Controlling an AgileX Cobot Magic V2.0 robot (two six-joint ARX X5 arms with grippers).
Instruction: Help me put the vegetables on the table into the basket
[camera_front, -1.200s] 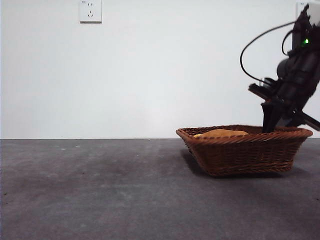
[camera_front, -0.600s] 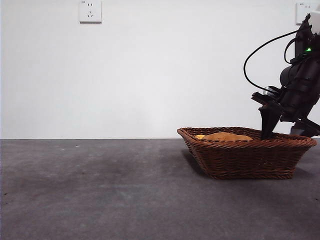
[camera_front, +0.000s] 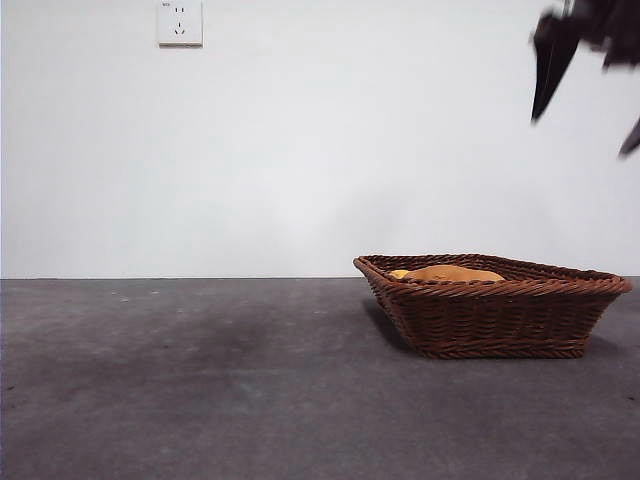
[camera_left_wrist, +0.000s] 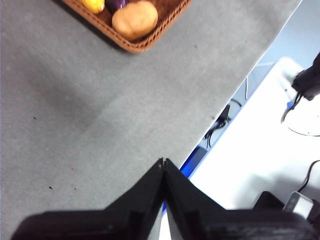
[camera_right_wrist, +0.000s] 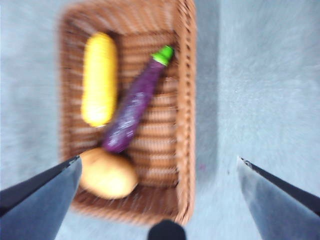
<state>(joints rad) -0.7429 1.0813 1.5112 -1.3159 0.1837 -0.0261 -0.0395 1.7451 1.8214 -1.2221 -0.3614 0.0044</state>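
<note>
my right gripper (camera_right_wrist: 159, 165) spread wide, empty, above basket (camera_right_wrist: 186, 100). potato (camera_right_wrist: 107, 175), eggplant (camera_right_wrist: 135, 107), yellow piece (camera_right_wrist: 98, 77) inside below me. task looks done; lift straight, avoid rim.

One basket (camera_right_wrist: 186, 100) — one potato (camera_right_wrist: 107, 176), one eggplant (camera_right_wrist: 134, 107), one yellow ridged piece (camera_right_wrist: 99, 77).

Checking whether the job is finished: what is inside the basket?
Inside the basket lie a potato, a long yellow ridged vegetable and a purple eggplant. The level front view shows only the potato's top and a bit of the yellow vegetable above the rim; the wicker hides the rest.
</note>
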